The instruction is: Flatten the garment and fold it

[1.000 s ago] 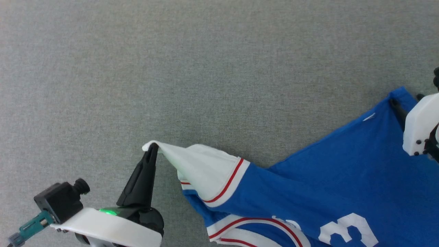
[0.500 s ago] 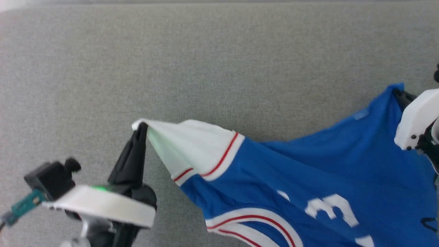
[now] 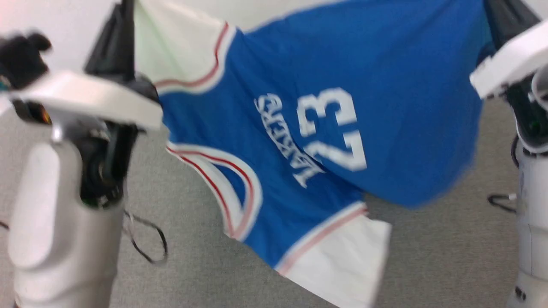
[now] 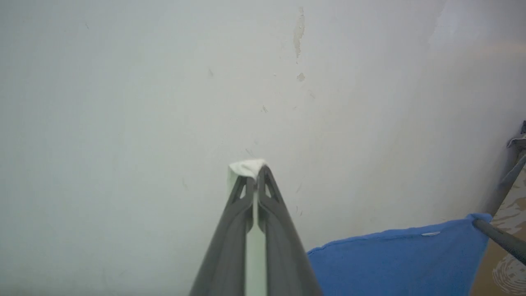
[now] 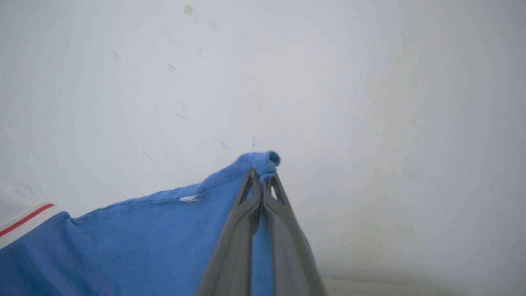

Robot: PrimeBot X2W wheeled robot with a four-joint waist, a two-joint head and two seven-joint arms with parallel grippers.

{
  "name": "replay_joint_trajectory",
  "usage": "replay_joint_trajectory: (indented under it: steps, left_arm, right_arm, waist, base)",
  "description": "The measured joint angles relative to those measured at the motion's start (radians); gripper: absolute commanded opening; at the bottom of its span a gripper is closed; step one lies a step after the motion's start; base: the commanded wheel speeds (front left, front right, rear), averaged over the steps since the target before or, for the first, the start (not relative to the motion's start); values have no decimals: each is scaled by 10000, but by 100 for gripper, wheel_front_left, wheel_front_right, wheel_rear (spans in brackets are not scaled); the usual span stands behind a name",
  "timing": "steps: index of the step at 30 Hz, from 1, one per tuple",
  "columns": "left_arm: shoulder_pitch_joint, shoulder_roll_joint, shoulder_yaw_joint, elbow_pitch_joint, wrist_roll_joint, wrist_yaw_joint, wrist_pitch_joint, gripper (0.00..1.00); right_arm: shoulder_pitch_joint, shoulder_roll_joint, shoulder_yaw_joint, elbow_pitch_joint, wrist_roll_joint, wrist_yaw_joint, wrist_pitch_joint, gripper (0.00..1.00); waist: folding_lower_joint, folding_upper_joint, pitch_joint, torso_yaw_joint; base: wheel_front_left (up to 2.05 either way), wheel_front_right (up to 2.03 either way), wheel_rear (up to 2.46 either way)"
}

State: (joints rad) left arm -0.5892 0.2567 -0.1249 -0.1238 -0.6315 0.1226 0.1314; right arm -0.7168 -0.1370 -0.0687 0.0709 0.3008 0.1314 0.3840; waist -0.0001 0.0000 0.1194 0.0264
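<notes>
The garment (image 3: 385, 107), a royal-blue jersey with white sleeves, red-and-white trim and white "23" lettering, hangs in the air between my two arms, stretched sideways, its lower part drooping toward the grey surface. My left gripper (image 4: 255, 172) is shut on the tip of a white sleeve (image 4: 246, 166). My right gripper (image 5: 261, 174) is shut on a blue corner (image 5: 263, 159) of the hem. In the head view the left gripper's dark fingers (image 3: 112, 40) rise at the upper left beside the white sleeve (image 3: 175, 51); the right wrist (image 3: 509, 68) stands at the upper right.
A grey cloth-covered surface (image 3: 428, 265) lies below the hanging shirt. A pale wall (image 4: 164, 82) stands behind. My pale forearms (image 3: 64, 239) rise at both sides, with a loose black cable (image 3: 147, 239) by the left one.
Both grippers have lifted the garment off the grey surface and it now hangs spread between them with the number side showing. The head view has shifted upward.
</notes>
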Motion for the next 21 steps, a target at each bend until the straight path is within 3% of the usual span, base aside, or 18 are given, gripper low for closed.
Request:
replay_joint_trajectory:
  steps: [7,12,17,21]
  left_arm:
    - [-2752,420,-142,1078,387,-178,414,0]
    - [-3826,422,-173,1772,205,-167,1170,0]
    - [-4973,552,-393,2437,173,-128,2148,0]
    - [-6013,639,-430,3010,391,249,2514,0]
  right_arm:
    - [-2006,153,644,855,67,0,-211,0]
    - [-2693,255,993,1204,391,0,384,0]
    - [-3289,433,965,1367,594,0,1233,0]
    - [-3959,591,729,1655,422,0,1662,0]
  waist:
    - [-2,0,-1044,-494]
    - [-2,0,-1462,-877]
    - [0,0,-1346,-1162]
    - [2,0,-904,-1308]
  base:
    - [0,0,0]
    - [0,0,0]
    - [0,0,0]
    - [0,0,0]
